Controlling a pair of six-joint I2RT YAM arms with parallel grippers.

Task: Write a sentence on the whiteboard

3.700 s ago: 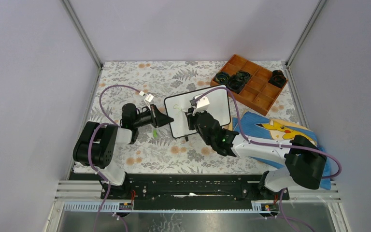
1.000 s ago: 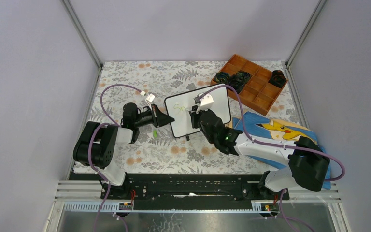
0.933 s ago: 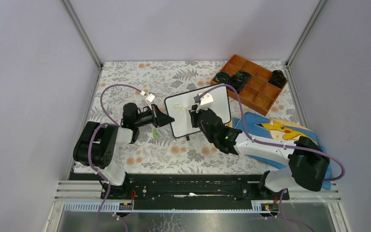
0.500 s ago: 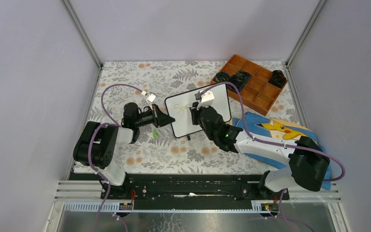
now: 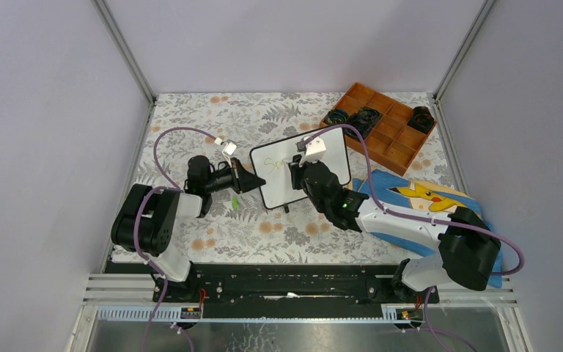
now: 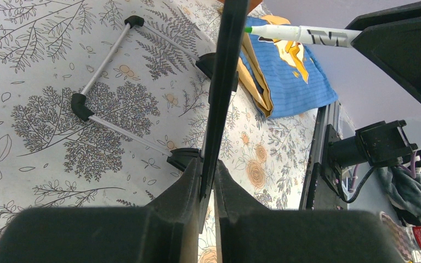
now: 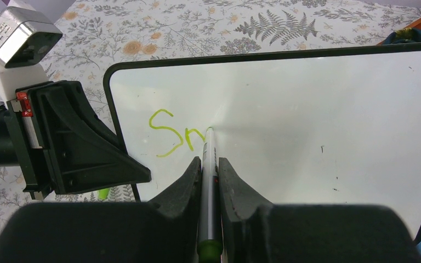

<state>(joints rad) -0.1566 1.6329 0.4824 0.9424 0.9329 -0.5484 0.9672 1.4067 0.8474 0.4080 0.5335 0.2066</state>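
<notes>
The whiteboard point(image 5: 315, 158) stands tilted near the middle of the table; it fills the right wrist view point(image 7: 318, 120) and shows edge-on in the left wrist view point(image 6: 225, 71). My left gripper point(image 5: 256, 180) is shut on its left edge point(image 6: 207, 181). My right gripper point(image 5: 298, 170) is shut on a green marker point(image 7: 208, 164), whose tip touches the board. The sentence point(image 7: 178, 134) reads only "Sn" in green at the upper left of the board. The marker tip also shows in the left wrist view point(image 6: 285, 33).
A wooden compartment tray point(image 5: 381, 125) with dark objects stands at the back right. A blue Pikachu cloth point(image 5: 425, 198) lies right of the board. A green marker cap point(image 5: 234, 200) lies under the left gripper. The board's wire stand point(image 6: 104, 82) rests on the floral tablecloth.
The green writing has grown from an "S" to an "S" and a further stroke. My right gripper has shifted slightly right along the board. The left gripper has kept its hold.
</notes>
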